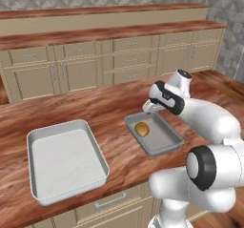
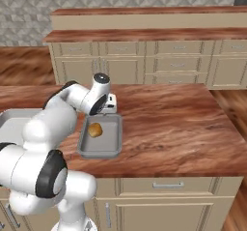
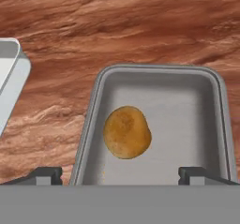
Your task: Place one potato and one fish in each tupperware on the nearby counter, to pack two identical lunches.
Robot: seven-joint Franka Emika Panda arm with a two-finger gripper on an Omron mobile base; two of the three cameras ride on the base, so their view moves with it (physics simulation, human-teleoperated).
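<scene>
Fingers (image 3: 47,174) spread wide and released, grasping nothing, poised above the near end of the smaller tupperware (image 3: 213,85). One potato (image 3: 127,132) lies loose on that tray's floor, toward its left wall. The larger tupperware (image 1: 35,139) sits apart to the left on the reddish-brown worktop (image 2: 178,123).

Glossy wood-grain counter (image 3: 140,31); smooth matt grey tupperware (image 3: 206,124) (plastic-looking); potato (image 3: 126,132) matt, faintly mottled.

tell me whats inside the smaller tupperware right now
One potato lies loose on the floor of the smaller tupperware, with no fish beside it. The open gripper covers a strip of the tray's near end.
</scene>
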